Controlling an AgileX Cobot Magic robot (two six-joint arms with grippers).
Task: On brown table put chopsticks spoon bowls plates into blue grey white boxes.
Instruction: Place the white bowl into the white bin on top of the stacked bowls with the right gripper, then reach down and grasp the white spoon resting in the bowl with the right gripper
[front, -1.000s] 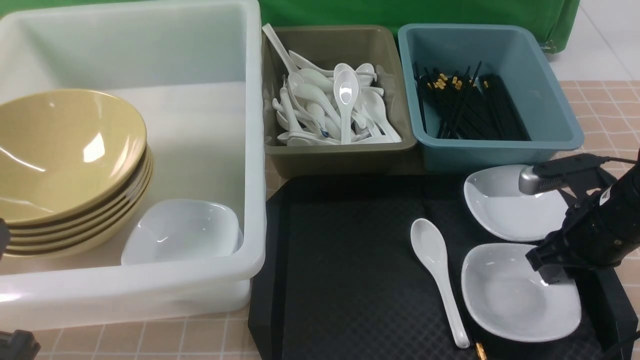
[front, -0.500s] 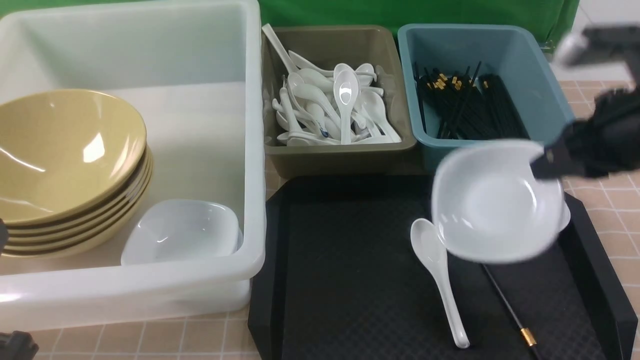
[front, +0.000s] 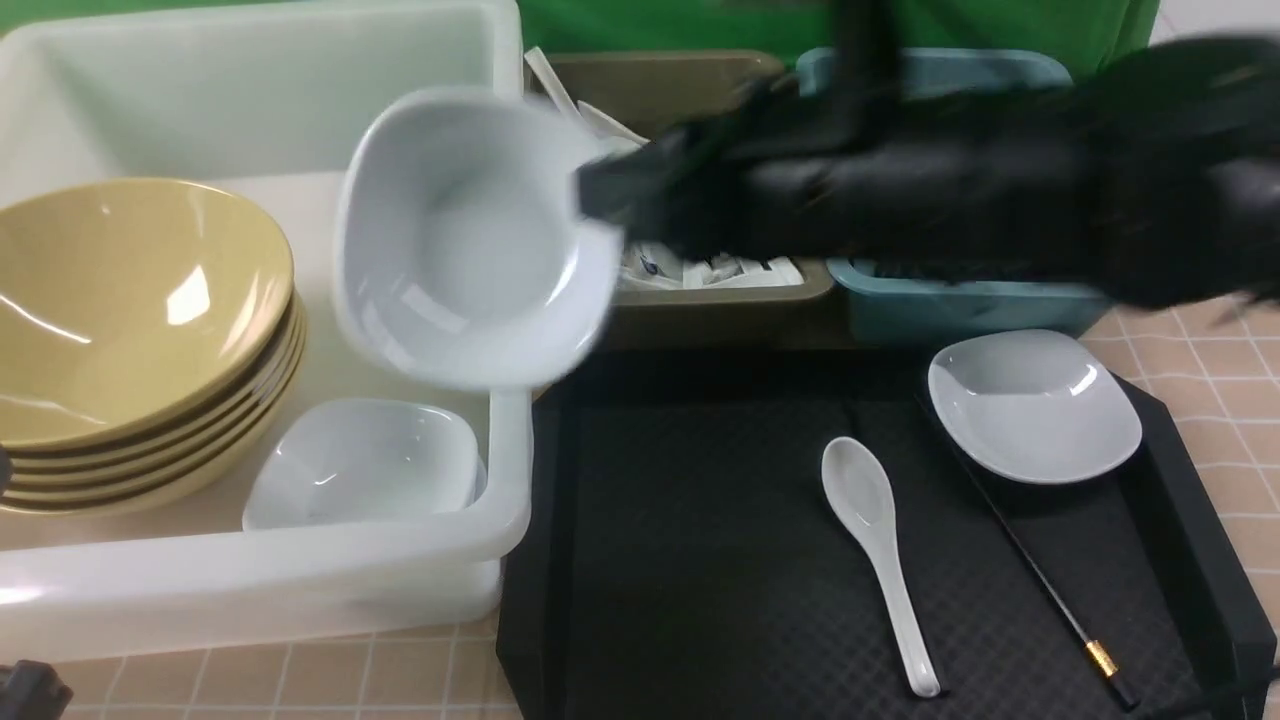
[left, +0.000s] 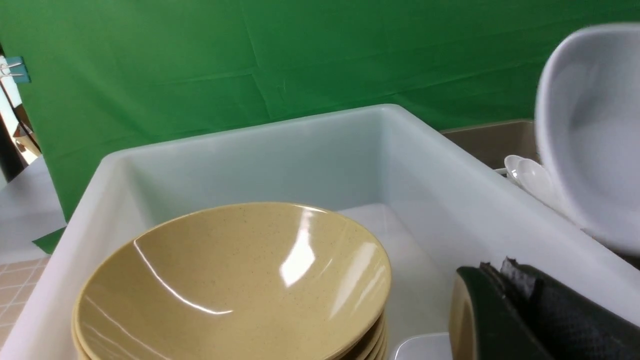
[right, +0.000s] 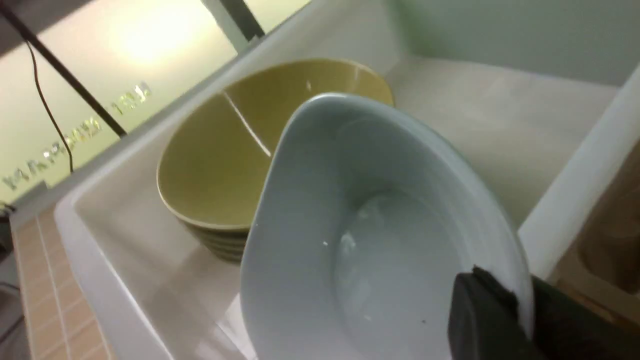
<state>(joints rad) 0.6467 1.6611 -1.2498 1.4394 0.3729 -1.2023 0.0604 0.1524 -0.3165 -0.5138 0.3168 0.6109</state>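
Plate (front: 465, 240), white: pinched at its rim by the jaws of the right gripper (front: 598, 195), tilted, in the air above the white box (front: 250, 580) at the table's (front: 1225, 330) left edge. Same box: stacked bowls (front: 130, 300), second plate (front: 365, 460). Black tray (front: 680, 560), near edge: third plate (front: 1035, 405), spoon (front: 878, 545), one chopstick (front: 1030, 565). Left gripper (left: 505, 305): its jaws are pressed together, with nothing between them.
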